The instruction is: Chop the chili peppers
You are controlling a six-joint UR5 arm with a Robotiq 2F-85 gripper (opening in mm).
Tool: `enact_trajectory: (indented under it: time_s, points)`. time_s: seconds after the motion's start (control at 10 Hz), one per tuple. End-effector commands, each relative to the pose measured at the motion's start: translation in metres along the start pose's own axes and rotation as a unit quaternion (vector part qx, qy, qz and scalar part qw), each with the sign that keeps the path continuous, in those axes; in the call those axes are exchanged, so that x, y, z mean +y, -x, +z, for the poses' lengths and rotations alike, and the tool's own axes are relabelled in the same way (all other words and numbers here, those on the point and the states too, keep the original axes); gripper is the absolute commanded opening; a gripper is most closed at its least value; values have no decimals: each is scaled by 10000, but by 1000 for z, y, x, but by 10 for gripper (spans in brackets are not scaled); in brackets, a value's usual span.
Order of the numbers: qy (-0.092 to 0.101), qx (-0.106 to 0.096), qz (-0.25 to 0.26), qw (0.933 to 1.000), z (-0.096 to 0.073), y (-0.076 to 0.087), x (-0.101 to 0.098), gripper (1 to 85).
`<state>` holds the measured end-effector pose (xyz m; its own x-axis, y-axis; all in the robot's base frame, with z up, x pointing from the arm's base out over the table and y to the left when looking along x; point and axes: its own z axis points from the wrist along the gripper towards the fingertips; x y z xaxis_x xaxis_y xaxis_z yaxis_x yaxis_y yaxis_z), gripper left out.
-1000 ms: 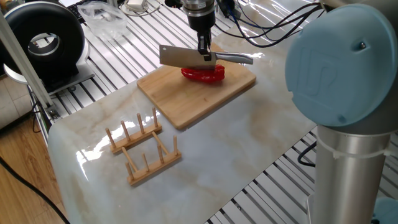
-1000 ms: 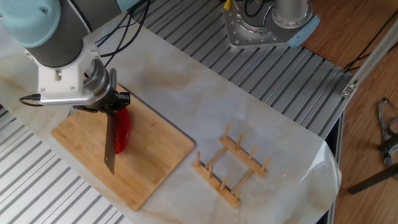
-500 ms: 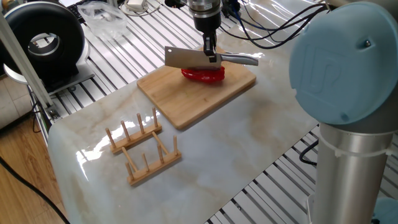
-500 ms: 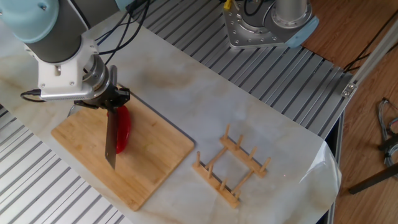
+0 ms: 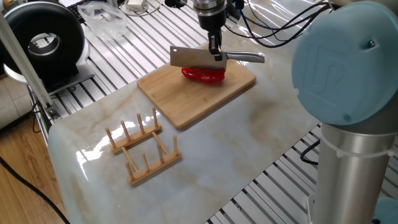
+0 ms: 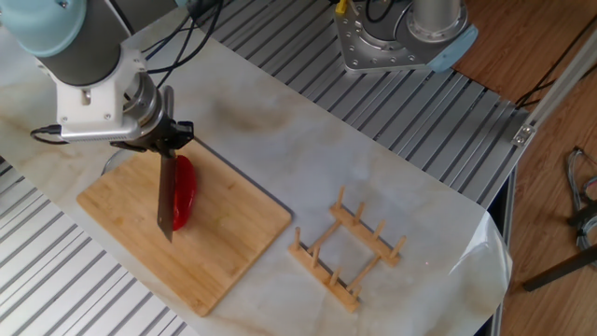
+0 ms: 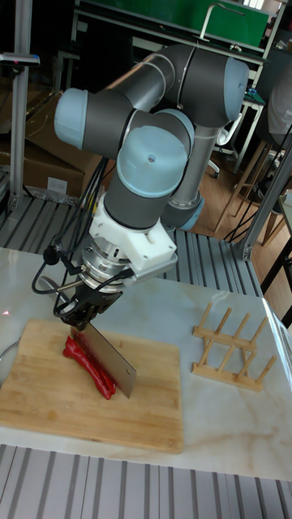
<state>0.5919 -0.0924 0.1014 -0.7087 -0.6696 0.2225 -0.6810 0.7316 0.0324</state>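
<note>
One glossy red chili pepper (image 5: 203,75) (image 6: 185,191) (image 7: 88,363) lies whole on a bamboo cutting board (image 5: 199,93) (image 6: 201,252) (image 7: 73,405). My gripper (image 5: 215,53) (image 6: 168,140) (image 7: 81,320) is shut on the blade of a steel cleaver (image 5: 196,57) (image 6: 166,201) (image 7: 113,359). The blade points edge down, right over the chili and along its length. Whether the edge touches the chili I cannot tell.
A wooden peg rack (image 5: 144,146) (image 6: 347,247) (image 7: 235,345) stands on the marble top beside the board. A black round device (image 5: 43,40) and a plastic bag (image 5: 102,15) sit at the back. The arm's base (image 6: 401,37) is bolted at the table's far side.
The gripper and cleaver have slid a little sideways, to the right in one fixed view, at about the same height. The chili and board have not moved.
</note>
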Motion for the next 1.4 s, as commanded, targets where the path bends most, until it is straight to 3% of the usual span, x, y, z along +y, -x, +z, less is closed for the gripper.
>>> enact_trajectory:
  time_s: [0.0,0.7,1.3]
  points:
    - [37,-55,97,9999,2,-4,0,13]
    - [189,-203,242,9993,16,5,6,13]
    - [432,-281,501,9974,18,12,19,13]
